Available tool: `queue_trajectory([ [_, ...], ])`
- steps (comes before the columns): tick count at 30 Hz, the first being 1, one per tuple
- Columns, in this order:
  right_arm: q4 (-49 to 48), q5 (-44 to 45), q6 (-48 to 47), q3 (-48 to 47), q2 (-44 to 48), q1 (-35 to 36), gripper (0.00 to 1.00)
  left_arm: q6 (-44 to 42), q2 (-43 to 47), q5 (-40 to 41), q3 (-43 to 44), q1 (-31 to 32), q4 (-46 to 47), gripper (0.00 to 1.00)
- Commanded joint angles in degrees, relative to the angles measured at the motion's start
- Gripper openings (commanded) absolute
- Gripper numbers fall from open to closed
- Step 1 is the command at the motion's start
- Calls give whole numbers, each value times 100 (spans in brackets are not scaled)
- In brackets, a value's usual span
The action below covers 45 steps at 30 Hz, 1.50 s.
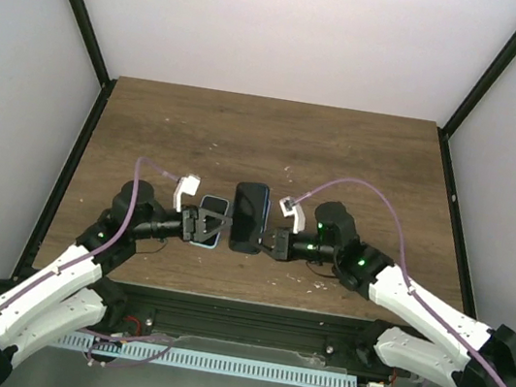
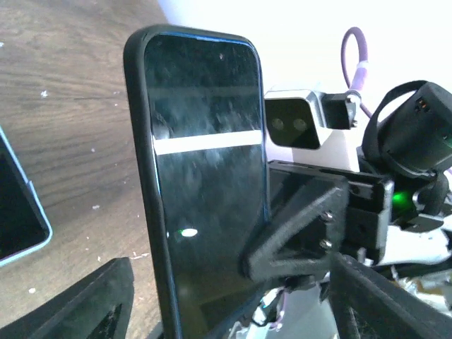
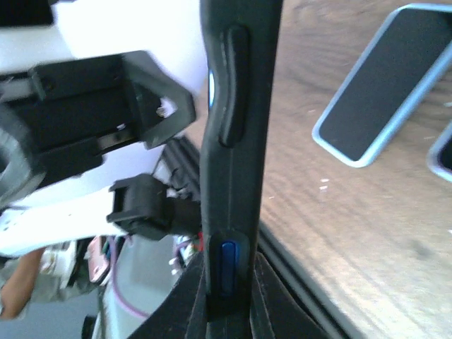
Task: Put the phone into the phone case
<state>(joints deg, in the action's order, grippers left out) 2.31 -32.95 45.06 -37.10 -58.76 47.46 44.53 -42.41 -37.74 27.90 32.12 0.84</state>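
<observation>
Scene: two robot arms meet above the near middle of a brown wooden tabletop (image 1: 277, 138); white walls stand around it
Phone (image 2: 205, 191): dark, glossy screen with pale reflections; it is upright and lifted off the tabletop between the two arms; its screen fills the frame of the case
Phone case (image 3: 236, 176): black, wrapped around the phone's edges; its side shows one long raised button and a small blue button in a cut-out; whether the phone is fully seated cannot be told
Right hand (image 1: 273, 241): clenched on the phone case, pinching its front and back faces at one end; one black finger lies across the lower part of the screen
Left hand (image 1: 201, 228): fingers spread apart, gripping nothing; in its own wrist view one sits to each side of the cased phone with a gap showing
Other item: a flat dark device with a light-blue rim (image 3: 385, 78) lies on the tabletop just beside the left hand, apart from the held phone
</observation>
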Motion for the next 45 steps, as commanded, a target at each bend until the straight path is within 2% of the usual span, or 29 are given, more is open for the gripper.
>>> queue_trajectory([
  [1,345,44,-527,-295,53,-677,1,-380,10,317,257,-17,-589,85],
  [4,708,-106,-784,-310,-133,-1149,1,-444,-19,427,268,-18,-778,94],
  [7,1105,-230,-986,-332,-352,-1582,1,-556,-29,616,304,-13,-1030,99],
  [13,1325,-514,-1199,-278,-834,-2259,1,-816,-14,826,450,-14,-1450,100],
  [18,1117,-691,-1341,-241,-1343,-2613,1,-952,-4,1113,582,-12,-1823,100],
  [30,529,-942,-1392,-105,-2664,-3085,3,-1036,107,1217,663,-24,-2083,100],
  [36,549,-649,-1330,-78,-2859,-3134,12,-981,180,1395,654,-22,-2164,100],
  [41,719,-370,-1267,-112,-2804,-3137,31,-943,173,1498,718,-21,-2272,100],
  [45,856,-267,-1216,-154,-2715,-3137,43,-896,172,1693,770,-23,-2385,100],
])
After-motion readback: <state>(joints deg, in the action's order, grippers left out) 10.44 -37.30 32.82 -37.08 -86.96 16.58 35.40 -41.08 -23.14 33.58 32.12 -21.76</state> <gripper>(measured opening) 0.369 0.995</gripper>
